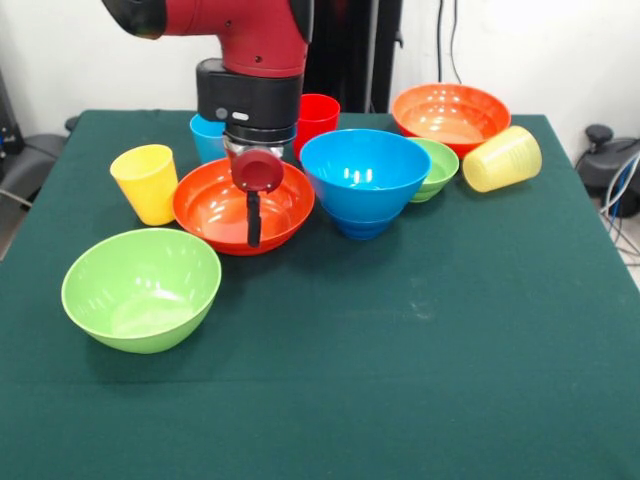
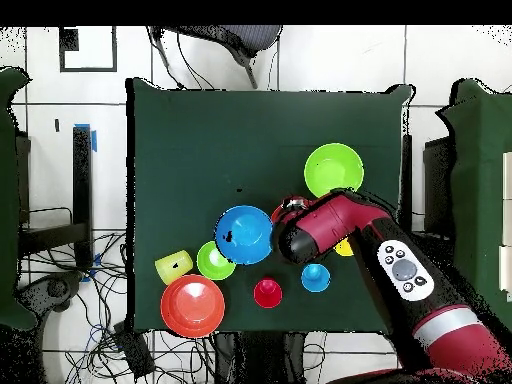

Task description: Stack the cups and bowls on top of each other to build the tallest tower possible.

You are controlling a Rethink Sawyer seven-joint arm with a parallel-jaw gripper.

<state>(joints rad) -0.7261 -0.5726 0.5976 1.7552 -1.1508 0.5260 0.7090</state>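
My gripper (image 1: 253, 238) hangs at the front rim of the near orange-red bowl (image 1: 215, 212); I see it side-on and it holds nothing I can see. The big blue bowl (image 1: 365, 172) stands right of it, seemingly nested in a small dark blue bowl (image 1: 362, 226). That is the only pile. The big green bowl (image 1: 141, 288) is at the front left. The yellow cup (image 1: 147, 183), the light blue cup (image 1: 205, 137) and the red cup (image 1: 320, 118) stand upright behind. The small green bowl (image 1: 438, 168), the second orange-red bowl (image 1: 450, 113) and the ribbed pale yellow cup (image 1: 502, 158), on its side, are at the back right.
The table has a dark green cloth (image 1: 420, 350). In the overhead view the arm (image 2: 400, 265) covers the near orange-red bowl and most of the yellow cup (image 2: 345, 248). Cables and chairs surround the table.
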